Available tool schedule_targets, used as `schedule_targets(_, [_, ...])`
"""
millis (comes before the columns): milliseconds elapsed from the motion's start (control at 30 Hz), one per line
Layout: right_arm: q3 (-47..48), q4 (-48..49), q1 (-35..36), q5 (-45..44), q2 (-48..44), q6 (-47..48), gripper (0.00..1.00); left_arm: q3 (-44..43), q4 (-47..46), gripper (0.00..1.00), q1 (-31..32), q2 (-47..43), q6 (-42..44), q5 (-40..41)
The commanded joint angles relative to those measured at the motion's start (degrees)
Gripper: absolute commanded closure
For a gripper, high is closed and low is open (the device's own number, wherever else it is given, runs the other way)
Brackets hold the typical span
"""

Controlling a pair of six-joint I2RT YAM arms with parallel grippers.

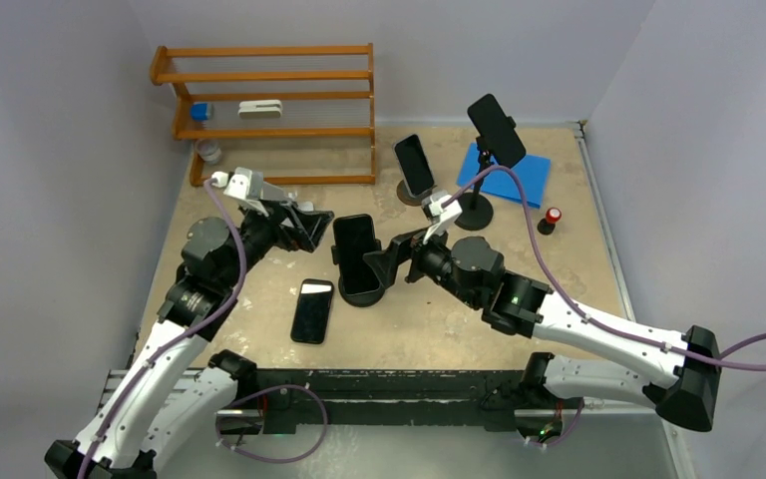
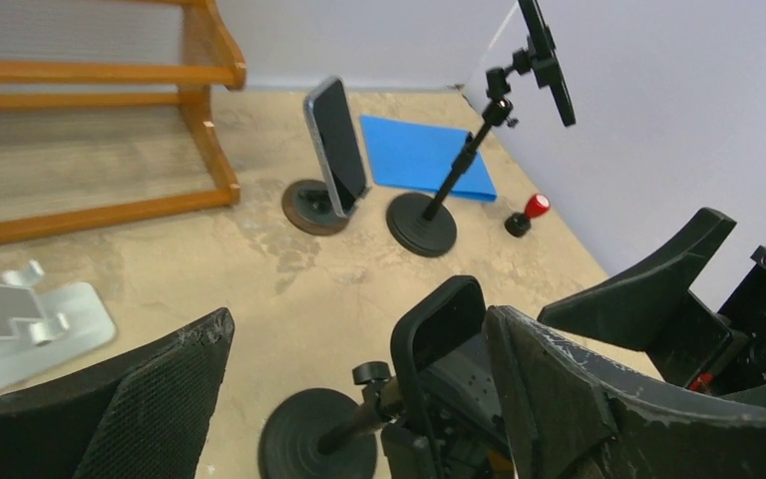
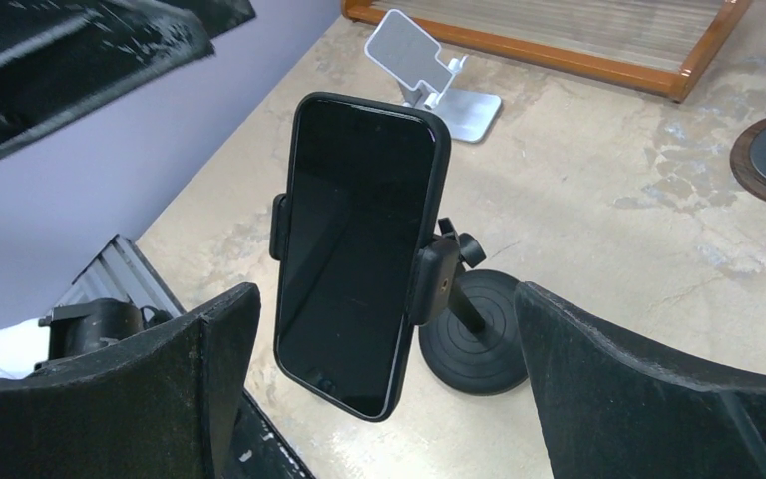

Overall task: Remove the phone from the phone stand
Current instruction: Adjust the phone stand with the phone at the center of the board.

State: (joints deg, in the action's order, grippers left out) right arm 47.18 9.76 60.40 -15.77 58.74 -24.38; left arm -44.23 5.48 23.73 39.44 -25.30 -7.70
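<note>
The right fingers are wide apart, one on each side of the phone, and they do not touch it. The phone stands up in the phone stand, and two side clips hold it.

The left fingers are apart too and hold nothing. Seen from the top, they are close to the stand at 10 o'clock, and the right fingers are at 3 o'clock.

A loose phone lies flat near the stand at 7 o'clock. There is bare tan surface at 4 o'clock.

At 1 o'clock stands a second phone, at 2 o'clock a tall stand and a blue mat, and between 2 and 3 o'clock a small red knob. A wooden rack sits at 11 o'clock by the back wall. Walls close in the surface at the left, back and right.
</note>
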Motion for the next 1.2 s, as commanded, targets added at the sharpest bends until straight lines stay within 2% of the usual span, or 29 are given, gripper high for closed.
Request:
schedule_targets(0, [-0.97,2.59,0.16,-2.84,-2.38,-0.93,0.01,-1.09,-1.13,0.09,0.21,3.83,-5.43,-7.24])
schedule_targets(200, [-4.06,4.6,0.15,-2.93,-4.17,-1.08,0.01,5.44,-4.25,0.11,-0.74,3.24,-13.31,-12.58])
schedule_targets(433, [-4.49,6.29,0.15,-1.78,-3.63,-1.61,0.01,10.83,-13.76,0.12,-5.6,3.73,-20.73,-23.82])
schedule_targets(633, [-4.42,6.24,0.15,-0.64,-3.18,-1.73,0.01,16.34,-24.59,0.19,-9.8,6.5,-28.03,-33.85])
schedule_targets(1167, [-4.29,6.5,0.15,-0.8,-2.82,-1.71,0.01,20.25,-36.45,0.27,-9.84,12.25,-32.63,-40.71])
